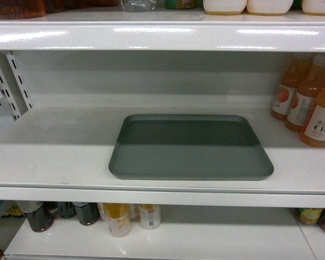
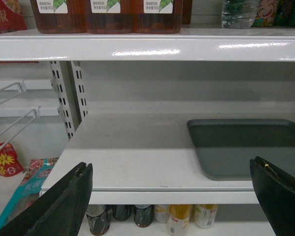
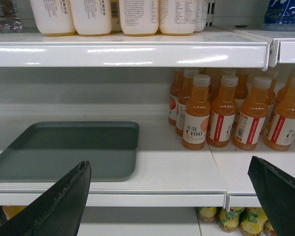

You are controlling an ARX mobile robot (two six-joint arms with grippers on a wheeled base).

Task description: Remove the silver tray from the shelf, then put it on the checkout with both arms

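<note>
The dark grey-green tray [image 1: 190, 147] lay flat mid-shelf [image 1: 54, 157], front rim near the board's edge, untouched. Step in hand was the approach. Left gripper [image 2: 172, 196] and right gripper [image 3: 169, 196] hung short of the shelf, fingers spread wide, empty. Next move likely needs each gripper to reach a side rim together. Orange bottles [image 3: 196, 115] beside the tray read "C100".

- A shop is shown: glossy white metal shelf boards [image 1: 162, 162] are hung on slotted uprights [image 2: 64, 93].
- Identical orange drink bottles [image 3: 221, 113] are stocked in rows.
- Brown tea bottles [image 2: 108, 14], cans [image 1: 119, 216] and snack packets [image 2: 5, 157] are displayed on neighbouring shelves.
</note>
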